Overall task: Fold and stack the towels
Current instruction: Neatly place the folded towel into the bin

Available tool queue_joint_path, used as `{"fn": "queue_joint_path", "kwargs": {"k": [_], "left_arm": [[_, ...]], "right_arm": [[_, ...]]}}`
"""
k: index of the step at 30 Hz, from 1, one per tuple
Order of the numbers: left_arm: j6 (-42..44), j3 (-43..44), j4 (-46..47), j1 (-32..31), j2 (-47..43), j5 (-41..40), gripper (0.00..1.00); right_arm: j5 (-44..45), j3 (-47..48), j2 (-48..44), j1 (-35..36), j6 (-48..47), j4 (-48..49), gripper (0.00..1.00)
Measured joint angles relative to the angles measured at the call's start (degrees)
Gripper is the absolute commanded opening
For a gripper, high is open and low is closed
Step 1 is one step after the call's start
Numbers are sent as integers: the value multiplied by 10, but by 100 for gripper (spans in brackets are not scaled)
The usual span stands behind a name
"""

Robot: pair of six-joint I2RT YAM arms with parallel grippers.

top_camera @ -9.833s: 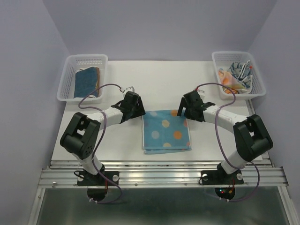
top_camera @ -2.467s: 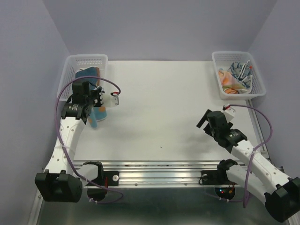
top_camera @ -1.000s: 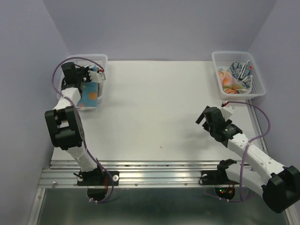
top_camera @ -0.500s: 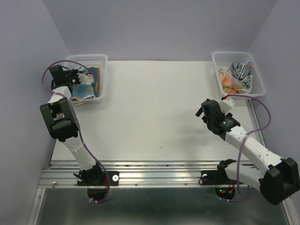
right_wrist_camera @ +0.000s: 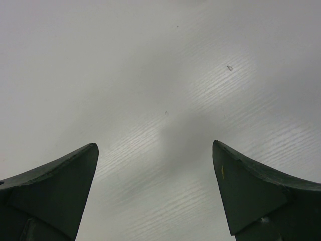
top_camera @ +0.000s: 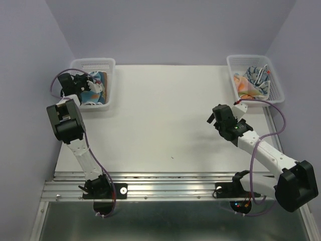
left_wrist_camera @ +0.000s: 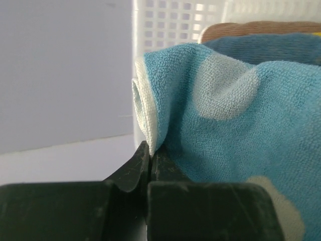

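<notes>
My left gripper (top_camera: 88,86) is shut on the edge of the folded blue polka-dot towel (top_camera: 96,89), holding it inside the left white basket (top_camera: 93,62). In the left wrist view the towel's white-backed fold (left_wrist_camera: 145,108) is pinched between the closed fingertips (left_wrist_camera: 149,153). It hangs over a brown towel (left_wrist_camera: 261,27) and a darker blue towel (left_wrist_camera: 271,47) in the basket. My right gripper (top_camera: 211,116) hovers open over the bare table right of centre, with only tabletop between its fingers (right_wrist_camera: 155,150). Crumpled patterned towels (top_camera: 253,82) lie in the right basket (top_camera: 277,84).
The two mesh baskets stand at the far left and far right corners of the white table (top_camera: 165,110). Lilac walls close in the left, back and right sides. A metal rail (top_camera: 170,186) runs along the near edge by the arm bases.
The left arm has swung further left and back, carrying the polka-dot towel into the left basket. The right arm has moved a little to the right, still open.
</notes>
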Motion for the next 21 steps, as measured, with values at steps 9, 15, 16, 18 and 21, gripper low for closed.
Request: {"fn": "queue_joint_path", "kwargs": {"k": [9, 15, 16, 18, 21], "left_arm": [[-60, 2, 82, 0, 5, 32, 23], [-77, 2, 88, 0, 12, 25, 95], [-88, 2, 92, 0, 12, 17, 99], [-117, 3, 95, 0, 11, 1, 99], [-176, 5, 95, 0, 6, -22, 99]], "right_arm": [[-4, 0, 11, 0, -7, 17, 100], [-7, 1, 14, 0, -10, 21, 100], [-7, 1, 14, 0, -11, 23, 100], [-7, 1, 14, 0, -13, 27, 100], [-9, 1, 12, 0, -16, 30, 100]]}}
